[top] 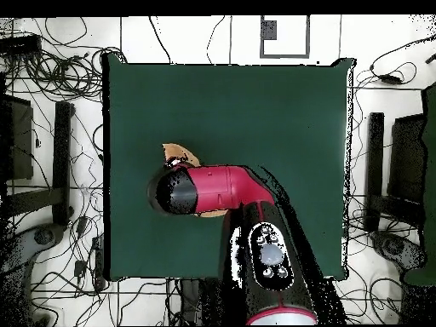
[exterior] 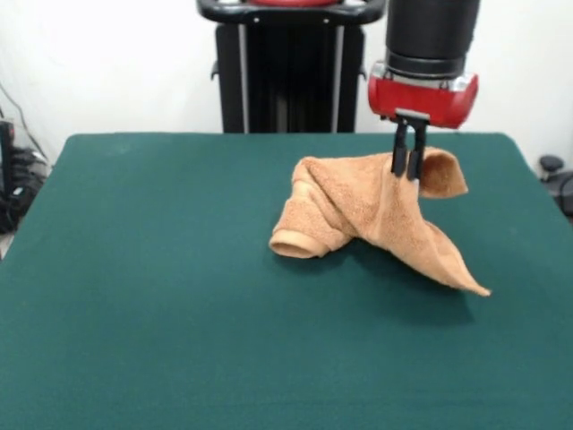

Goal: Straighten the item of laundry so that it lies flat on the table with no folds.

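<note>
Pinched narrow on the towel [exterior: 376, 210], the hand [exterior: 409, 170], its two black fingers [exterior: 399, 152] side by side over a raised peak of the cloth. Lifted at that point, with the rest draped down tent-fashion onto the table [exterior: 161, 296]. Lying toward 2 o'clock from the table's middle in the front view, not far from the far edge; a rolled fold resting on the felt at the 8 o'clock side of the peak, a pointed corner trailing out toward 4 o'clock, a loose flap hanging at 3 o'clock behind the fingers.

From above, mostly hidden under the red and black arm [top: 217, 189]; only a small tan edge of the towel [top: 180, 154] showing at about 11 o'clock of the arm's end, a sliver more beneath it.

Judged soft, light and limp: thick terry, sure to sag and fold wherever unsupported, unlikely to slip from a firm pinch, nothing fragile. Likely to drag a little on the felt rather than slide freely. Best taken at a corner or along an edge, not mid-cloth, so that a pull spreads the fabric instead of bunching it. Rolled fold at 8 o'clock likely the stubborn part.

No containers in sight, nothing else on the table.
</note>
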`<action>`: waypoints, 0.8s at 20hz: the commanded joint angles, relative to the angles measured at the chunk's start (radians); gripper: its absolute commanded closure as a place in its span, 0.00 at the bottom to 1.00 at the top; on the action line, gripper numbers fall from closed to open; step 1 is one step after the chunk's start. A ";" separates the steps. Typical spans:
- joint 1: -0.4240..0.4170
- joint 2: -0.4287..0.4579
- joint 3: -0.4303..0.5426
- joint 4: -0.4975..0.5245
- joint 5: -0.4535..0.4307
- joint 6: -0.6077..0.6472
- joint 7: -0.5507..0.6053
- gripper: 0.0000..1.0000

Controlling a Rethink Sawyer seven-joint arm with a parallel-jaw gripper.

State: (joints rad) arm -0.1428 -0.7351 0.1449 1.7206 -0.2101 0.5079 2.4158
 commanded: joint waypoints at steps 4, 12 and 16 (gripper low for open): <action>-0.197 0.046 0.346 0.047 -0.107 0.092 -0.437 1.00; -0.383 0.138 0.596 -0.002 -0.240 0.191 -0.734 1.00; -0.424 0.206 0.668 -0.049 -0.296 0.249 -0.899 1.00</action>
State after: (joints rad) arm -0.5525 -0.6485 0.5793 1.7100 -0.4196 0.5988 2.0423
